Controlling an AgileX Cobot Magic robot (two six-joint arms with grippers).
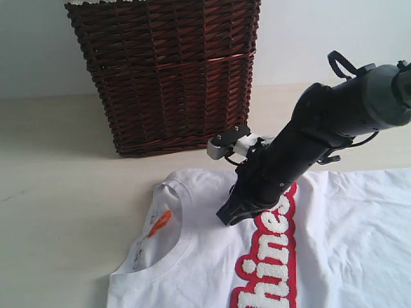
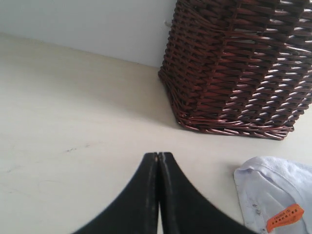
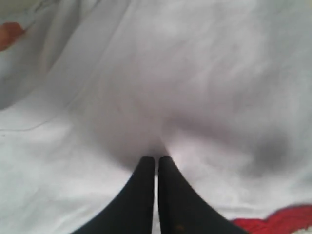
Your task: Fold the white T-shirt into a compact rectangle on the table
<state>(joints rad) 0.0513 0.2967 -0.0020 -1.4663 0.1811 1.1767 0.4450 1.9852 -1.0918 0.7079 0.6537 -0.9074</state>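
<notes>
Right gripper [image 3: 156, 159] closed, empty, at white T-shirt [image 1: 205, 260]; left gripper [image 2: 158, 155] closed, empty; wicker basket [image 1: 170, 70] near collar.

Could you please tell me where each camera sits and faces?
Exterior: off the arms, facing the wicker basket and white T-shirt on the table; right gripper touches the shirt.
Left wrist: on the left arm, looking past the shut left gripper toward the basket.
Right wrist: on the right arm, closed, empty fingers at shirt cloth.
Shared: exterior and left wrist show the basket and orange neck tag.
</notes>
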